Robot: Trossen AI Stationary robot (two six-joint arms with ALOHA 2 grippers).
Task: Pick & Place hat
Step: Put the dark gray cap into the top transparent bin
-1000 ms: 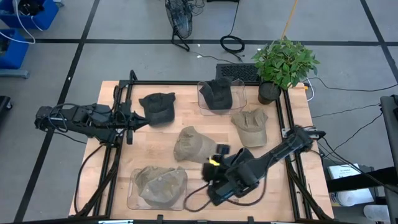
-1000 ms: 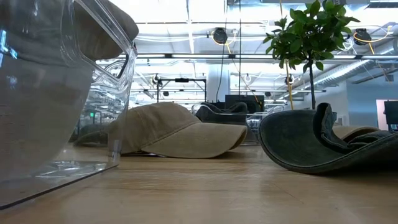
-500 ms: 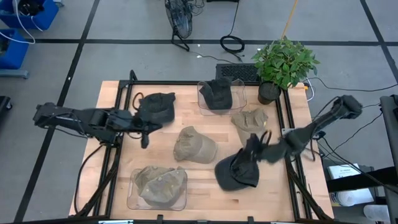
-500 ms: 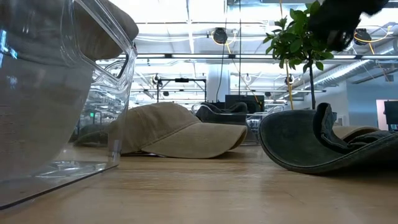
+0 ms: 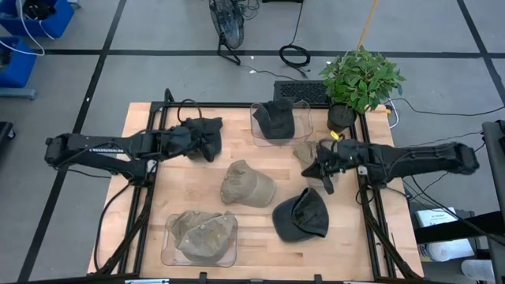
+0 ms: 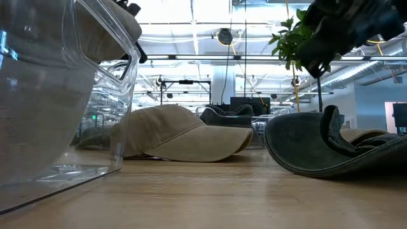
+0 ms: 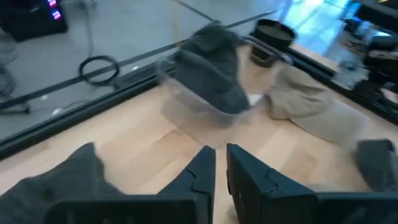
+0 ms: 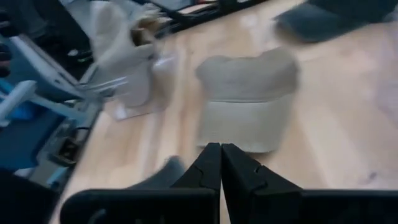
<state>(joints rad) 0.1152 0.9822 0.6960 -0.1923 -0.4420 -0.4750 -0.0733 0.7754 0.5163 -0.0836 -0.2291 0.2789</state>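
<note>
Right gripper [image 5: 319,169] moved away from dark cap [image 5: 301,217] (fingers closed, empty).

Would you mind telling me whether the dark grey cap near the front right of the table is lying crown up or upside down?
Upside down. The dark grey cap shows its hollow inside in the high view, and in the low view its brim curves upward off the wooden table.

A dark grey fabric cap [image 5: 301,217] lies upturned on the wooden worktop [image 5: 260,237], hollow side up, toward the near right. A tan cap [image 5: 245,182] rests crown-up mid-worktop. Another dark cap [image 5: 202,136] sits far left, a beige one [image 5: 317,158] far right. One dark hat [image 5: 276,118] and one tan hat [image 5: 203,234] lie in clear plastic bins.
</note>
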